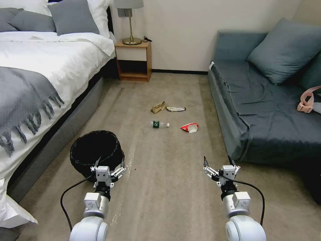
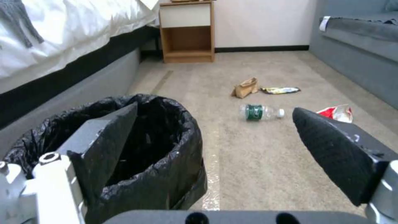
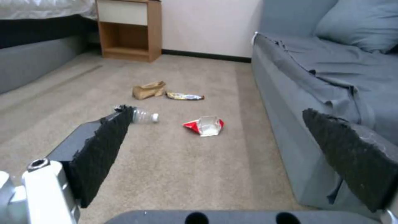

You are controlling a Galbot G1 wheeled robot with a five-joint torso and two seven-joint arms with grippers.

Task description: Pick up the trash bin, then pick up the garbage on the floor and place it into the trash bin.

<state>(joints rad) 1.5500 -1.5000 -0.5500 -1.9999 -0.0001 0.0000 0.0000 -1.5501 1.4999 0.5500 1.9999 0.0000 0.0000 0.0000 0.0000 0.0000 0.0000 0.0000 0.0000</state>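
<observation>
The bin [image 1: 95, 150], lined with a black bag, stands on the carpet [image 1: 167, 187] beside the bed [image 1: 40, 73]. The left gripper [image 1: 110, 164] is at its near rim, jaws wide open, one finger [image 2: 108, 140] over the rim, gripping nothing. The right gripper [image 1: 219, 164] hovers well apart from the bin, jaws wide, empty. Beyond the bin lie the bottle [image 1: 159, 124], its green label unreadable, the packet [image 1: 189, 127], the paper bag [image 1: 158, 107] and the wrapper [image 1: 176, 109].
</observation>
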